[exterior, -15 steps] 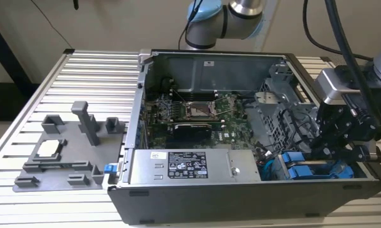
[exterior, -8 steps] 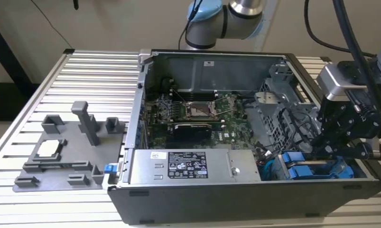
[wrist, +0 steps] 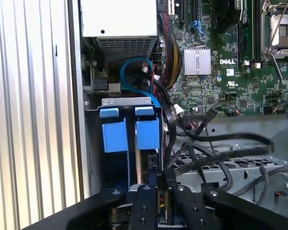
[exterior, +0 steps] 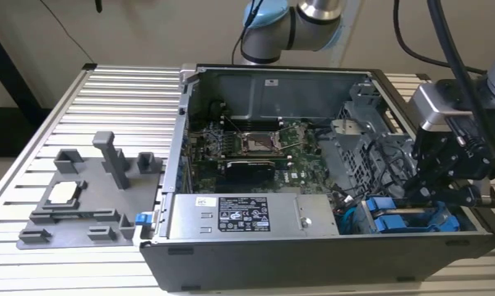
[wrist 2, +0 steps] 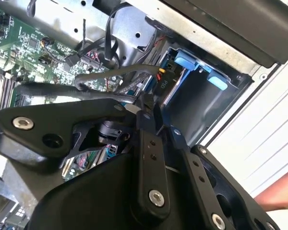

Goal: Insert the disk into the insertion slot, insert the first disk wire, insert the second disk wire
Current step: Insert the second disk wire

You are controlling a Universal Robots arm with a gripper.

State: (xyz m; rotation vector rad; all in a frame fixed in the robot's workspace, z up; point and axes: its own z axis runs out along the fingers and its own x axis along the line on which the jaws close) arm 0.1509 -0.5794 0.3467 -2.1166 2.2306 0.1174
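With the disk [wrist: 147, 134] already seated in the insertion slot [wrist: 129, 101], my gripper [wrist: 161, 191] pinches narrow on a black wire [wrist: 169, 143] at the disk's rear edge.

Work surface: a ribbed aluminium table [exterior: 107, 92]. An open computer case [exterior: 313, 259] lies directly on it at centre-right. At 9 o'clock from the case, a grey plastic fixture [exterior: 82, 197] rests flat on the slats.

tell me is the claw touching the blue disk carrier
Cannot tell: in the first wrist view the claw overlaps the disk carrier, hiding any contact or gap.
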